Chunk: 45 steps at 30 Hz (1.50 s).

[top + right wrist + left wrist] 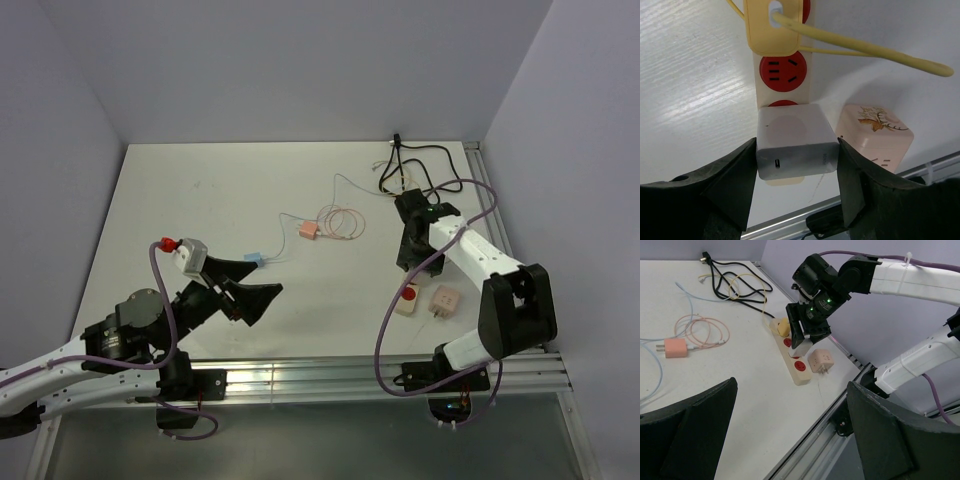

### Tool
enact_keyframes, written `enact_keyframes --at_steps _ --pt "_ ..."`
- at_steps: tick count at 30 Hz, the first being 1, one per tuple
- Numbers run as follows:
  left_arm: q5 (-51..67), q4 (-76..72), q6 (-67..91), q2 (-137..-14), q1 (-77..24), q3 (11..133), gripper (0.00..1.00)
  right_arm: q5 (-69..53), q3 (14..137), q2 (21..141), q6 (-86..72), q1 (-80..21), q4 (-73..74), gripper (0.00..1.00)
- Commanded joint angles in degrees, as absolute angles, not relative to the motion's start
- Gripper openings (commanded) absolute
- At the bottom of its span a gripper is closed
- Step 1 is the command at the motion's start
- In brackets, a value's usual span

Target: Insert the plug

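Observation:
A cream power strip [782,75] with red sockets lies at the table's right front; it also shows in the top view [408,300] and the left wrist view [796,365]. My right gripper [796,150] is shut on a white charger block [795,137], which covers a middle socket of the strip. I cannot tell whether its prongs are in. The block also shows in the left wrist view [801,346]. A yellow plug [772,25] sits in the strip's far socket. My left gripper [240,290] is open and empty, far to the left.
A pink cube adapter [874,135] with a deer print lies right beside the strip. A pink charger [307,231] with coiled cable and a blue-cabled plug [255,258] lie mid-table. Black cable [415,165] lies at the back right. The metal rail [350,375] runs along the front edge.

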<state>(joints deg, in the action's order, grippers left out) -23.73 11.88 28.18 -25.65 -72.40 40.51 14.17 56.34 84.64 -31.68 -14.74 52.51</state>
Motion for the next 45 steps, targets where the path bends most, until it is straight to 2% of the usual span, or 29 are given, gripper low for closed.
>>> enact_keyframes --at_steps 1,8,14,16,17,18,21,25,29,32,34,36,38,40,43,45 --pt "-22.15 10.90 28.39 -26.19 -72.33 42.27 0.96 9.14 48.16 97.73 -33.31 -18.28 52.38 0.00" --pt "-22.41 11.69 29.26 -25.31 -72.33 42.19 0.96 8.35 48.96 98.96 -32.79 -18.46 51.86 0.00" --pt "-21.62 12.21 29.88 -26.19 -72.33 42.98 0.96 8.70 54.74 91.85 -31.38 -17.58 52.29 0.00" --pt "-22.23 12.57 29.97 -26.80 -72.33 43.85 0.96 8.00 57.64 89.84 -30.68 -17.40 53.78 0.20" --pt "-22.32 12.83 29.97 -26.98 -72.33 44.21 0.96 7.91 60.53 88.95 -30.67 -17.49 54.31 0.38" --pt "-22.50 13.53 29.97 -27.16 -72.33 44.64 0.96 8.26 62.12 87.90 -30.85 -17.40 55.45 0.69" --pt "-23.73 15.98 30.67 -27.33 -72.33 46.58 0.96 9.75 67.84 84.12 -31.29 -17.40 59.13 0.96" --pt "-28.28 20.37 32.43 -29.08 -72.33 49.91 1.00 11.77 71.45 77.28 -30.41 -17.40 63.89 1.00" --pt "-33.03 25.39 35.50 -35.49 -72.33 54.13 0.99 11.35 69.88 67.35 -32.77 -17.49 66.00 1.00" --pt "-36.11 29.08 35.86 -46.09 -72.07 57.91 0.99 6.18 67.16 58.56 -35.66 -18.19 65.75 1.00" --pt "-34.20 32.76 34.99 -52.00 -69.19 62.74 1.00 3.27 62.61 50.30 -39.61 -19.24 63.21 1.00" --pt "-26.57 33.57 34.54 -59.57 -61.64 66.34 0.99 -1.22 59.34 42.41 -42.26 -20.30 59.60 1.00" --pt "-18.51 29.82 34.02 -63.87 -54.01 66.53 0.99 -2.89 55.12 38.08 -46.22 -20.74 56.27 0.99" --pt "-15.65 27.43 34.36 -66.43 -50.03 66.62 0.99 -4.13 51.34 33.41 -47.98 -21.44 54.15 0.99" --pt "-20.90 29.96 36.12 -74.94 -46.06 70.04 0.99 -5.71 48.00 31.38 -47.38 -21.88 52.56 0.98" --pt "-28.34 33.04 36.39 -78.38 -45.44 71.80 0.99 -6.50 46.94 30.77 -46.24 -22.15 53.00 0.97"
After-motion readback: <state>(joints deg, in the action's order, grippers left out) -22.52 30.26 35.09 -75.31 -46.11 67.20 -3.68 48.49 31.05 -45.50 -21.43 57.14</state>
